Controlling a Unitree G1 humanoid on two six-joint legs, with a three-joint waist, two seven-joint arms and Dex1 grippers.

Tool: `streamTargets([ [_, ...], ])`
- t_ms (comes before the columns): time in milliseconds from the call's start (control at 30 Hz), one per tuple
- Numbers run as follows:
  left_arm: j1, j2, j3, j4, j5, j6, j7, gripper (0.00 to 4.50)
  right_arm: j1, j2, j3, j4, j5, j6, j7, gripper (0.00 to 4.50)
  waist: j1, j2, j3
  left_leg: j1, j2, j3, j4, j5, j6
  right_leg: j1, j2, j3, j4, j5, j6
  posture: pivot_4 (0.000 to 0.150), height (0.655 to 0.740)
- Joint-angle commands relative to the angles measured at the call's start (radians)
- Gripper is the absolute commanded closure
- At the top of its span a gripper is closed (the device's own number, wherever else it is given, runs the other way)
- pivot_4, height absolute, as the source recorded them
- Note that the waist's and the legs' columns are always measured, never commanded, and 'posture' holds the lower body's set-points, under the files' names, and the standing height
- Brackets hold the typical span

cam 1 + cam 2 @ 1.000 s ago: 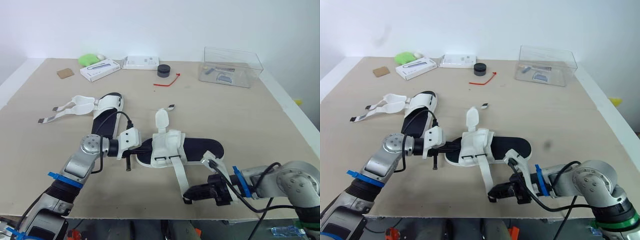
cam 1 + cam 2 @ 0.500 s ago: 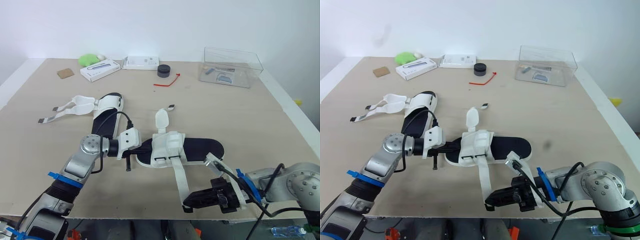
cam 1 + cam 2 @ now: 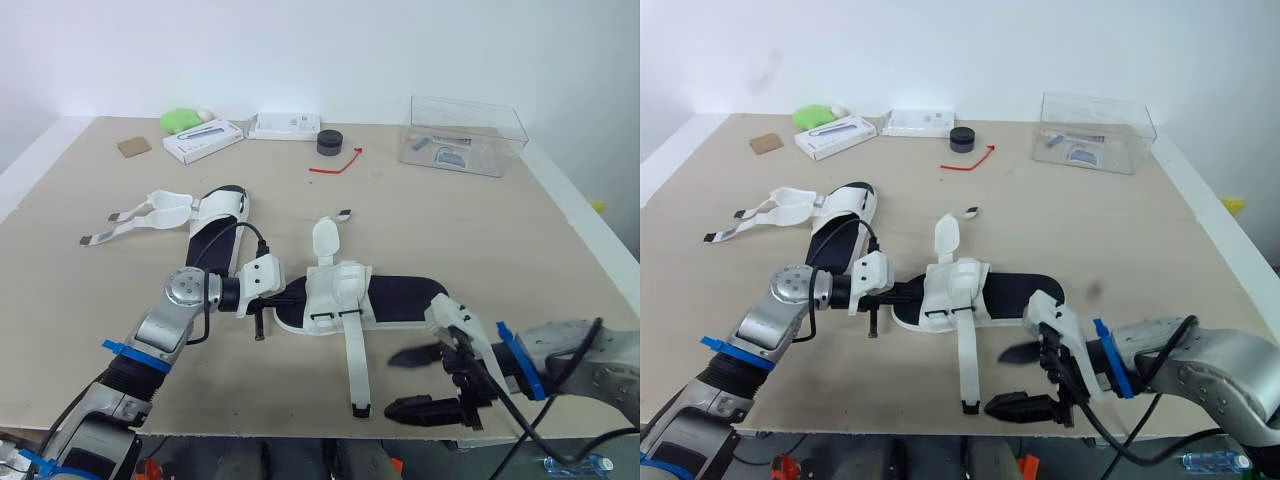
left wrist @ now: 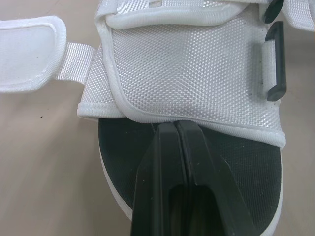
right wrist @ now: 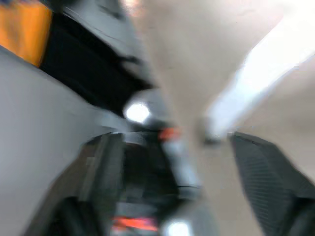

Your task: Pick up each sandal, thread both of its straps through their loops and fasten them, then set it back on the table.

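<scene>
Notably, the white sandal (image 3: 338,290) trails one loose strap (image 3: 355,365).

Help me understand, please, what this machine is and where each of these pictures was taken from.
This is a humanoid robot with two arms, each ending in a black two-fingered gripper. Two pictures come from cameras in its head, looking down over the table; the other two come from cameras on its wrists. The left gripper, fingers together, rests on the sole of the near sandal. The right gripper is open and empty, beside that sandal's loose strap. A second sandal lies unfastened farther back, and a clear box sits at the far edge.
</scene>
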Motion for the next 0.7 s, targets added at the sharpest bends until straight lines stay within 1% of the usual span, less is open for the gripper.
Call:
streamTargets([
  [33,-0.011,-0.001,-0.016,0.022,0.028,-0.008,-0.002,4.5,0.047,0.017,0.038,0.042,-0.437,-0.579,0.175,0.09,0.0,0.0,0.0,0.0,0.0,0.0,0.001,0.0,0.0,0.0,0.0,0.0,0.0,0.0,0.001,0.15,0.74],
  [67,-0.013,-0.002,-0.015,0.025,0.028,-0.009,-0.002,4.5,0.054,0.034,0.058,0.087,-0.539,-0.767,0.225,0.09,0.0,0.0,0.0,0.0,0.0,0.001,0.001,0.0,0.0,0.0,0.0,0.0,0.0,0.0,0.001,0.15,0.74],
  [100,-0.014,-0.003,-0.015,0.026,0.029,-0.01,-0.002,4.5,0.057,0.048,0.073,0.12,-0.603,-0.896,0.261,0.09,0.0,0.0,0.0,0.0,0.0,0.001,0.002,0.0,0.0,0.0,0.0,0.0,0.0,0.0,0.001,0.15,0.74],
  [200,-0.013,-0.004,-0.012,0.025,0.031,-0.011,-0.004,4.5,0.015,0.125,0.123,0.309,-0.87,-1.437,0.273,0.09,-0.001,0.001,0.0,0.0,0.0,0.003,0.005,0.0,-0.001,0.001,0.001,0.001,0.0,0.001,0.002,0.15,0.74],
  [233,-0.011,-0.004,-0.011,0.024,0.031,-0.011,-0.005,4.5,-0.008,0.153,0.125,0.365,-0.94,-1.583,0.25,0.09,-0.001,0.001,0.0,0.001,0.0,0.003,0.005,0.0,-0.001,0.001,0.001,0.001,0.0,0.001,0.003,0.15,0.74],
  [333,-0.006,-0.002,-0.01,0.019,0.031,-0.009,-0.005,4.5,-0.059,0.195,0.158,0.475,-1.036,-1.838,0.23,0.09,-0.002,0.002,0.0,0.001,0.0,0.005,0.006,0.0,-0.001,0.001,0.001,0.002,0.0,0.002,0.003,0.15,0.74],
  [433,-0.004,0.0,-0.008,0.015,0.031,-0.006,-0.004,4.5,-0.085,0.206,0.206,0.548,-1.102,-1.999,0.213,0.09,-0.001,0.002,0.0,0.001,0.0,0.005,0.006,0.0,-0.001,0.001,0.001,0.003,0.001,0.002,0.002,0.15,0.74],
  [500,-0.003,0.003,-0.006,0.014,0.03,-0.005,-0.005,4.5,-0.116,0.238,0.226,0.567,-1.116,-2.05,0.177,0.09,-0.001,0.002,0.0,0.001,0.0,0.005,0.006,0.0,-0.001,0.001,0.001,0.003,0.001,0.003,0.001,0.15,0.74],
  [567,-0.004,0.004,-0.004,0.015,0.03,-0.004,-0.004,4.5,-0.175,0.286,0.255,0.569,-1.14,-2.048,0.151,0.09,-0.002,0.002,0.0,0.001,0.001,0.005,0.006,0.0,-0.001,0.001,0.001,0.003,0.001,0.003,0.0,0.15,0.74],
  [700,-0.006,0.001,-0.005,0.013,0.032,-0.001,-0.002,4.5,-0.236,0.305,0.301,0.589,-1.167,-2.045,0.141,0.09,-0.001,0.003,0.001,0.006,0.001,0.006,0.006,0.001,-0.001,0.004,0.002,0.005,0.002,0.004,-0.002,0.15,0.74],
])
